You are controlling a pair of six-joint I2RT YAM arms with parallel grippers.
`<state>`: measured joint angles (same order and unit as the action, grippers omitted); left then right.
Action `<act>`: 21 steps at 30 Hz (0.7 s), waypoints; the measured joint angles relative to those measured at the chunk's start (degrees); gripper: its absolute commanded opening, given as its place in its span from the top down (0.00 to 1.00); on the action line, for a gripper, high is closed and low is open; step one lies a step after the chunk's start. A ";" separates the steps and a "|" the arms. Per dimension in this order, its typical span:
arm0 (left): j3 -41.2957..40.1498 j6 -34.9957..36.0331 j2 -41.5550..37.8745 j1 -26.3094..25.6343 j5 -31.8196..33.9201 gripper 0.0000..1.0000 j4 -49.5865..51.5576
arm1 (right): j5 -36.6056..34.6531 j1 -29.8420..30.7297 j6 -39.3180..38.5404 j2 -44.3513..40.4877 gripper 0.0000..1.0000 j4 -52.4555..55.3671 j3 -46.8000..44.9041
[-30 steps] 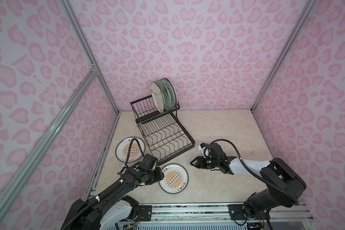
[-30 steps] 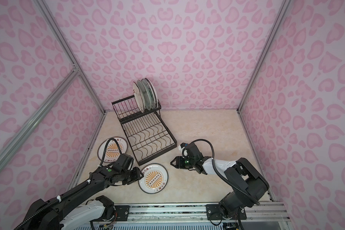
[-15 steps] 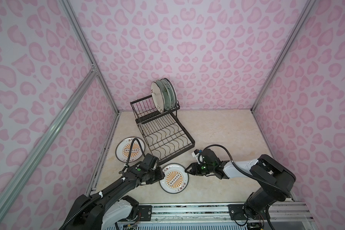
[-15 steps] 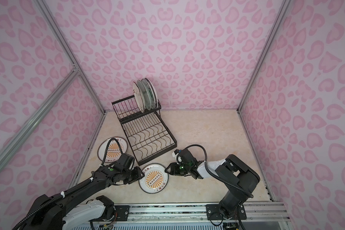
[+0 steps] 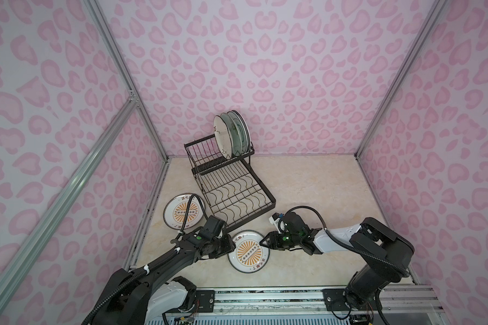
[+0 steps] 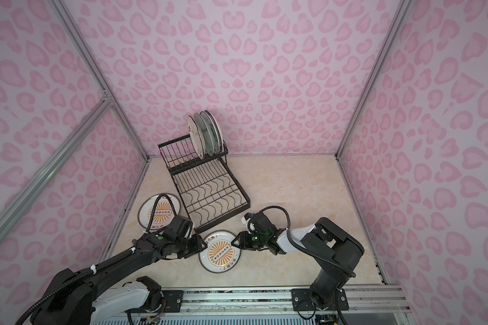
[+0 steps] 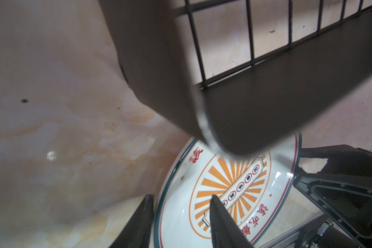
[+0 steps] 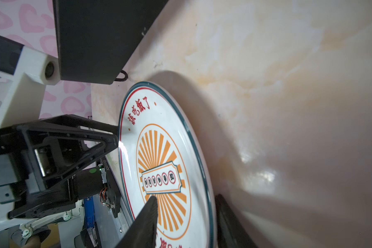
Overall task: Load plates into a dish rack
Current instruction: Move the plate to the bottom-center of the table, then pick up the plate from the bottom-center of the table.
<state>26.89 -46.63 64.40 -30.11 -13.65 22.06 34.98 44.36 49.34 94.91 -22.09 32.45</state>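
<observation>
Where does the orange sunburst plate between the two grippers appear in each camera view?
In a top view: the round white ceramic plate with orange sunburst lies low centre.
In a top view: the plate lies low centre.
Left wrist: its rim between the jaws of the left gripper.
Right wrist: its rim between the jaws of the right gripper.
Landmark: near corner of the black wire dish rack.

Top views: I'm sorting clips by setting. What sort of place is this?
Probably a staged robot test cell, not a kitchen: pink patterned walls on aluminium framing, two arms on a base rail, one dish rack.
</observation>
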 measured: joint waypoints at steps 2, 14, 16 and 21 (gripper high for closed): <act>0.00 -0.02 0.13 -0.13 0.02 0.55 -0.39 | 0.09 0.00 0.02 0.33 0.60 -0.46 0.00; 0.00 -0.04 0.31 -0.59 0.61 0.55 -0.90 | 0.81 -0.17 1.05 1.66 0.75 -1.20 0.02; 0.00 -0.02 0.31 -0.59 0.61 0.55 -0.90 | 0.85 -0.22 1.18 1.73 0.79 -1.20 0.00; 0.24 -0.02 0.28 -0.66 0.57 0.55 -0.92 | 1.31 -0.90 2.10 1.73 0.84 -2.23 -0.59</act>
<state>27.14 -46.65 64.69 -30.76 -13.08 21.15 36.29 43.46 51.44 96.64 -24.32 31.86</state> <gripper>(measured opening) 0.446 0.182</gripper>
